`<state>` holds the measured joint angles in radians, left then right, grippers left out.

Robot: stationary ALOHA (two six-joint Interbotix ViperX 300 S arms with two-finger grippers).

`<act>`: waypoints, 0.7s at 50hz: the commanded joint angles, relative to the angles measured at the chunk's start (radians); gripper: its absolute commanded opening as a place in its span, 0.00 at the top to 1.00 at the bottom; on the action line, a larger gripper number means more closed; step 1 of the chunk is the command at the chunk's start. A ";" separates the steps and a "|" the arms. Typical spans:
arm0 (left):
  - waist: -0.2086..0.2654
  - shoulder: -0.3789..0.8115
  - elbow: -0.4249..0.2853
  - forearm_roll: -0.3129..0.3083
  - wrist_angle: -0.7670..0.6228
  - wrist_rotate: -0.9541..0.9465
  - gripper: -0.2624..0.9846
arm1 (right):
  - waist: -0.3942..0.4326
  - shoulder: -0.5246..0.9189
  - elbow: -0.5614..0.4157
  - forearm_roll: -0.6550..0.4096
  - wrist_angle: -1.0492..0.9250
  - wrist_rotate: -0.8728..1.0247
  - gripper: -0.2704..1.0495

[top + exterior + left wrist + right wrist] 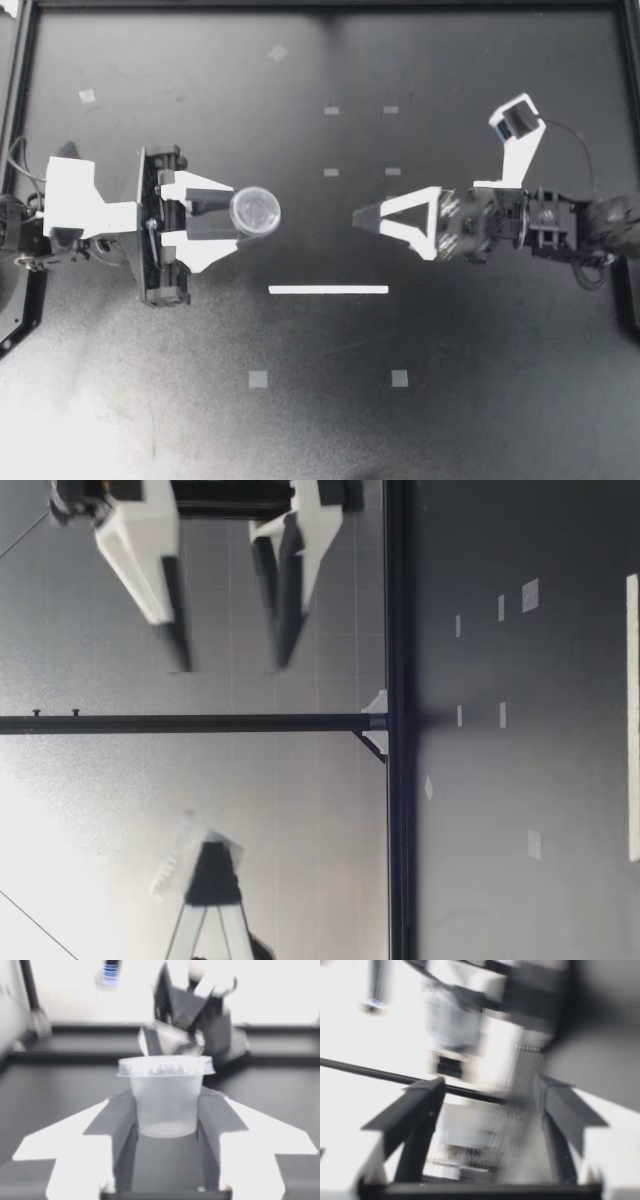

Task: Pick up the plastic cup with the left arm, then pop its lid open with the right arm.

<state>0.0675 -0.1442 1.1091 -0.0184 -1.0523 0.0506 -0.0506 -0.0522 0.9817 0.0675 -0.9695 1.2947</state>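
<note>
Clear plastic cup [255, 211], round, tapered, crimped lid [166, 1066], grasped by left hand [233, 215], right hand [360, 216] released

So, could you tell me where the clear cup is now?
The cup is left of centre in the top view, clamped in my left tool, opposite my right tool.

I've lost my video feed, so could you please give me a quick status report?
Left end effector shut on lidded clear cup, upright. Right end effector open, empty, facing it. Nothing between them; white strip on table nearby.
</note>
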 commanded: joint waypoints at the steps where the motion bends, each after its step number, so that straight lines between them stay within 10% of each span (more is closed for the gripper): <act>1: 0.003 0.011 -0.032 0.000 -0.025 0.003 0.60 | 0.005 0.097 -0.025 -0.035 -0.178 0.069 0.27; 35: -0.011 0.078 -0.071 0.009 -0.008 -0.005 0.60 | -0.078 0.150 -0.176 -0.206 -0.163 0.078 0.26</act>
<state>0.0629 -0.0583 1.0554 -0.0107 -1.0630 0.0460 -0.1166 0.1304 0.8345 -0.1335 -1.1229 1.3760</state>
